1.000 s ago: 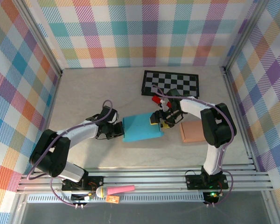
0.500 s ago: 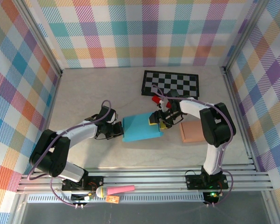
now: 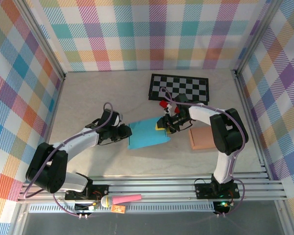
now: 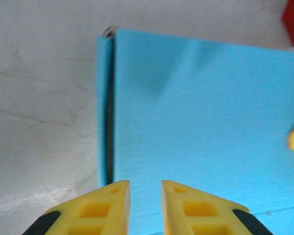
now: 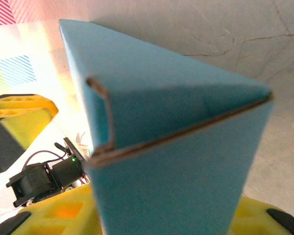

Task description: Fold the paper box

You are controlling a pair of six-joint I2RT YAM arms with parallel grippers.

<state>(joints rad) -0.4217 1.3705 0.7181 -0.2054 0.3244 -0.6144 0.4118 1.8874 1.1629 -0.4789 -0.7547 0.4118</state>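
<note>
Top external: blue paper box (image 3: 148, 133) sits mid-tabletop (image 3: 88, 98), a bit nearer the front edge than the back. Left gripper (image 3: 123, 132) is at the box's left edge and right gripper (image 3: 162, 125) at its upper-right corner. Both jaws are too small here to read. A checkerboard mat (image 3: 179, 87) lies toward the far edge, right of centre. A small red object (image 3: 163, 104) sits just in front of the mat, and I can't tell what it is. A tan block (image 3: 202, 138) lies right of the box, partly behind the right arm.

Left wrist: the paper box (image 4: 201, 112) runs off the frame to the right, with a folded seam down its left side. The left gripper (image 4: 145, 188) has its yellow fingers (image 4: 110, 208) close together, with a narrow gap showing blue. The frame bottom cuts off the contact, so I can't tell whether they pinch the card. A red patch shows at the top-right corner and a yellow tip pokes in at the right edge, both cropped.

Right wrist: a box corner (image 5: 176, 147) is right up against the lens, with the raw card edge visible. The right gripper (image 5: 161, 215) has the box between its fingers (image 5: 54, 213), jaws still part open, and the fingertips are hidden behind the card. The left gripper (image 5: 19, 115) is at left, blurred.
</note>
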